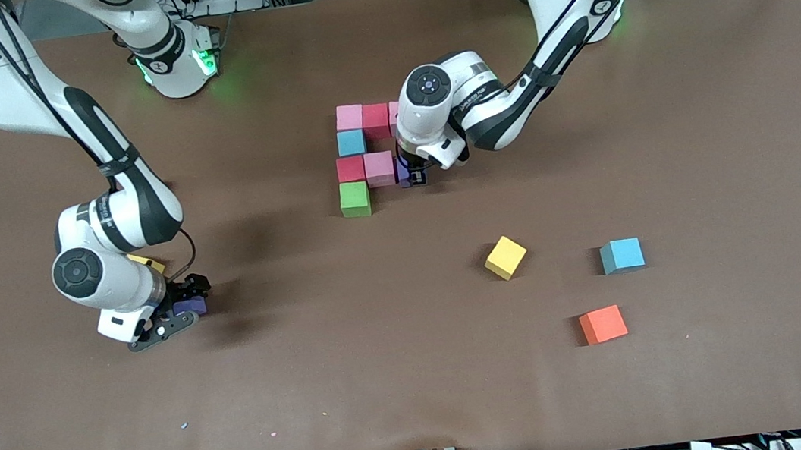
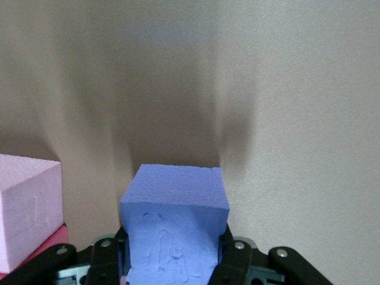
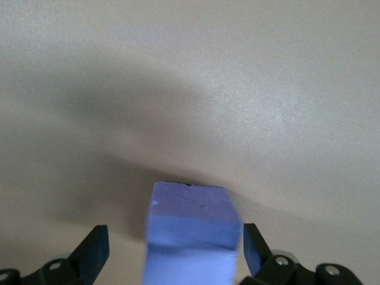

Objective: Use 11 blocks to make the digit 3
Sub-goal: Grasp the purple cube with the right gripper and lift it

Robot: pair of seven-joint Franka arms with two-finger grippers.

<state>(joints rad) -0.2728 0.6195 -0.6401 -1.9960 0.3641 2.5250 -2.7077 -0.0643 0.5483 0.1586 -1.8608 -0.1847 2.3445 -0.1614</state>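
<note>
While both arms are down at the table, the digit 3 stands part-built mid-table.

Figure so far: pink cube, red cube, sky-blue cube, a second red cube, a second pink cube, green cube. Left gripper, arm bent low and hiding part of the figure, is clamped on a purple cube just beside that second pink cube. Right gripper, fingers spread, straddles another purple cube toward the right arm's end. Loose nearer the front camera: yellow cube, blue cube, orange cube.
</note>
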